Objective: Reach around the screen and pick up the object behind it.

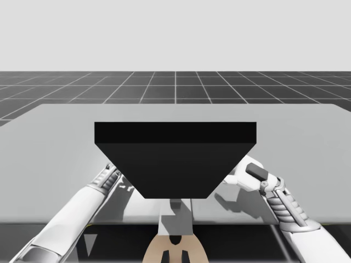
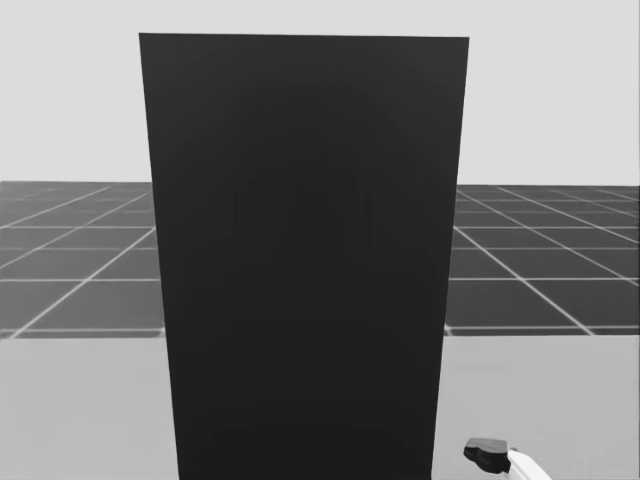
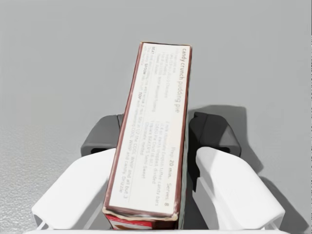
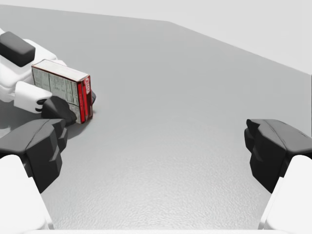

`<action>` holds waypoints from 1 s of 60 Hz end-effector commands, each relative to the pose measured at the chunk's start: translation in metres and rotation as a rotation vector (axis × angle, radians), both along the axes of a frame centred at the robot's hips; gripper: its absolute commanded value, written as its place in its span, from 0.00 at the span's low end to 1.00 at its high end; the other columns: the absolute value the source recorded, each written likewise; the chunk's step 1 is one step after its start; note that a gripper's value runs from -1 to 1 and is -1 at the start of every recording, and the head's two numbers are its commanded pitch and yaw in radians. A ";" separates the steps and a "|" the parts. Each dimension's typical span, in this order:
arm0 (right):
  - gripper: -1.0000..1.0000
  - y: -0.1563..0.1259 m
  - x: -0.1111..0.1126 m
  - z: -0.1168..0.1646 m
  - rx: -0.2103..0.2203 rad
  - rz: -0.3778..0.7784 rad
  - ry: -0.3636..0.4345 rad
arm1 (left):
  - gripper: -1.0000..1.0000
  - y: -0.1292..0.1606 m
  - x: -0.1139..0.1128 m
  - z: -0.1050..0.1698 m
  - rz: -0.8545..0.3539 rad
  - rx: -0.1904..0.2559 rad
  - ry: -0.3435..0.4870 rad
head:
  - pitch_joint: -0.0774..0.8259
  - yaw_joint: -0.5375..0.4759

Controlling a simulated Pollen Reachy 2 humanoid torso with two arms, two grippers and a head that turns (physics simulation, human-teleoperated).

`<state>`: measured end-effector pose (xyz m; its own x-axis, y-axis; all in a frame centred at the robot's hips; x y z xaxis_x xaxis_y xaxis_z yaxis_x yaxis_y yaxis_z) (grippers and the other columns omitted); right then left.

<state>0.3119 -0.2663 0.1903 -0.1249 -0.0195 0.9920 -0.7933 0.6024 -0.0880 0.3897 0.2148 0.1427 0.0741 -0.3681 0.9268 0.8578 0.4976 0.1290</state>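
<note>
Nearly there: left jaws hold the red-and-white box [image 3: 151,131] behind the screen [image 1: 175,159]; lift not done. Right jaws wide, screen's 4 o'clock.

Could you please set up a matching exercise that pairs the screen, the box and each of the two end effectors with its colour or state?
Column one:
1. screen
2. box
3. left end effector
4. right end effector

Column two:
A. open, holding nothing
B. plain black, standing upright
C. shut on the box
D. red and white, long and narrow

Pairs: 1-B, 2-D, 3-C, 4-A
</note>
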 end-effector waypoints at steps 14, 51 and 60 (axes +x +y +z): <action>0.00 -0.001 0.001 0.001 0.004 -0.017 -0.002 | 1.00 0.056 -0.020 0.018 0.134 -0.022 -0.072 | 0.19 0.50; 0.00 -0.006 0.007 0.005 0.019 -0.063 -0.009 | 1.00 0.160 -0.012 0.110 0.595 -0.187 -0.327 | 0.17 0.49; 0.00 -0.007 0.006 0.006 0.021 -0.061 -0.003 | 1.00 0.152 -0.006 0.146 0.655 -0.284 -0.440 | 0.17 0.49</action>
<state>0.3183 -0.2718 0.1957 -0.1341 -0.0319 0.9905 -0.7555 0.6501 -0.0814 0.3725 0.3700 0.2428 -0.0579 -0.1734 0.9832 0.3779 0.9077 0.1823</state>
